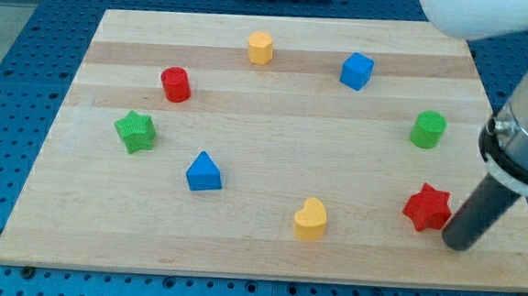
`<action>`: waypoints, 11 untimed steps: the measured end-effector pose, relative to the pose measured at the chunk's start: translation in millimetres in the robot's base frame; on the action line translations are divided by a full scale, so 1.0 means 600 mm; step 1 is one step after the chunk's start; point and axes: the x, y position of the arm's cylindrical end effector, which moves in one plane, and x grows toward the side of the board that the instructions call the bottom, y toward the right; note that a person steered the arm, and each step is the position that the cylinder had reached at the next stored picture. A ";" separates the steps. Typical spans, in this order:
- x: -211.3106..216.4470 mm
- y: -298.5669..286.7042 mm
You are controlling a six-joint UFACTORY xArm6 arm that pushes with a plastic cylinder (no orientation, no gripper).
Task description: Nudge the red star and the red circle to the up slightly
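Observation:
The red star lies near the view's bottom right of the wooden board. The red circle, a short cylinder, stands at the upper left. My tip rests on the board just right of and slightly below the red star, close to it with a thin gap showing. The rod rises up and to the right toward the arm at the view's right edge.
Other blocks on the board: a yellow hexagon at top middle, a blue cube, a green cylinder, a green star, a blue triangle, a yellow heart. The board's right edge lies just beyond my tip.

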 end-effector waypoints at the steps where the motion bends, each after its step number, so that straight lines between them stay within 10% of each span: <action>1: -0.034 -0.045; 3: -0.033 -0.128; 8: -0.290 -0.590; 11: -0.322 -0.545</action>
